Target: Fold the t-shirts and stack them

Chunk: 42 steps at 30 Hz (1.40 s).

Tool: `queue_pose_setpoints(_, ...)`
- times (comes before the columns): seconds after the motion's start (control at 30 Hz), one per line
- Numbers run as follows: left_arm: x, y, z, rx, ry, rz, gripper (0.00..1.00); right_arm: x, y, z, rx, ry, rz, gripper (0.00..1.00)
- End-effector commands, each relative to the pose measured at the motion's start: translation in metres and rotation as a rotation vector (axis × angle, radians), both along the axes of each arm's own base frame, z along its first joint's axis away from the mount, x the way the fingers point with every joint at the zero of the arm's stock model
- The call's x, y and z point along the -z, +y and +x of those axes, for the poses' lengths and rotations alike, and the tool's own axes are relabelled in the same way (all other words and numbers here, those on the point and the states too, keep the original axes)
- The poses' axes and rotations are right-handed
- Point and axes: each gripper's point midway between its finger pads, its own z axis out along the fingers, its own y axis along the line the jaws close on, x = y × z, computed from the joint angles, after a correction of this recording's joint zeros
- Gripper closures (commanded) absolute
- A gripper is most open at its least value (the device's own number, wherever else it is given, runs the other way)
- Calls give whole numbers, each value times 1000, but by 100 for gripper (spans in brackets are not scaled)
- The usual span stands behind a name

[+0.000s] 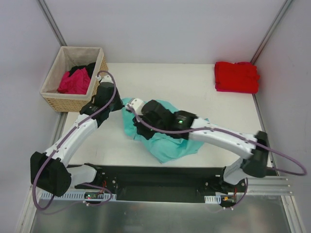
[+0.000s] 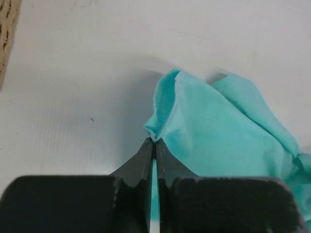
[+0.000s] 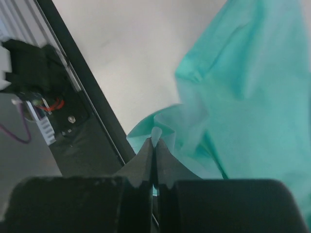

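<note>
White tabletop [image 1: 194, 82], pale grey walls [image 1: 170, 29] around. Tips of left gripper [image 2: 154, 141] clamped tight on fold of teal t-shirt [image 2: 218, 131]; cloth bunches ahead-right of tips. Likewise right gripper [image 3: 155, 141], pinched closed on teal edge, shirt spreading right of tips. Folded red t-shirt [image 1: 236, 76] far beyond right gripper. Woven basket [image 1: 60, 103] just beyond left gripper, magenta t-shirt [image 1: 75, 82] and black t-shirt [image 1: 82, 69] inside.

The white left arm [image 1: 77, 133] and white right arm [image 1: 221, 135] stretched inward; the black left gripper [image 2: 154, 141] and black right gripper [image 3: 155, 141] each pinched a fold of the teal cloth t-shirt [image 2: 218, 131].
</note>
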Motion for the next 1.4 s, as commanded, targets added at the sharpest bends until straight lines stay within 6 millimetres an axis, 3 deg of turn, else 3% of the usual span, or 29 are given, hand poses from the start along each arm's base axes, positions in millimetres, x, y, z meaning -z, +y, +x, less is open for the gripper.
queue_pose_setpoints(0.0,-75,10,-5,-21,-159,-31,100,-120,-64,1,120,-180,159,99)
queue_pose_setpoints(0.13,-127,20,-27,-23,-266,-58,100,-179,-114,-14,185,-243,267,99)
queue_pose_setpoints(0.23,-160,27,-48,-23,-335,-77,100,-207,-156,-25,236,-282,326,99)
queue_pose_setpoints(0.37,-198,38,-77,-22,-419,-104,100,-218,-206,-31,308,-311,351,99)
queue_pose_setpoints(0.57,-269,59,-130,-41,-602,-173,100,-238,-246,-38,335,-346,420,99)
queue_pose_setpoints(0.67,-300,65,-149,-32,-682,-187,100,-264,-262,-41,317,-391,469,99)
queue_pose_setpoints(0.87,-348,58,-175,62,-798,-236,100,-318,-277,-53,223,-496,614,99)
queue_pose_setpoints(0.97,-362,52,-182,102,-822,-268,100,-341,-290,-55,216,-546,658,99)
queue_pose_setpoints(1.23,-386,41,-189,162,-860,-322,100,-376,-301,-56,195,-641,707,99)
queue_pose_setpoints(1.37,-413,39,-203,197,-924,-351,100,-395,-301,-63,155,-669,748,99)
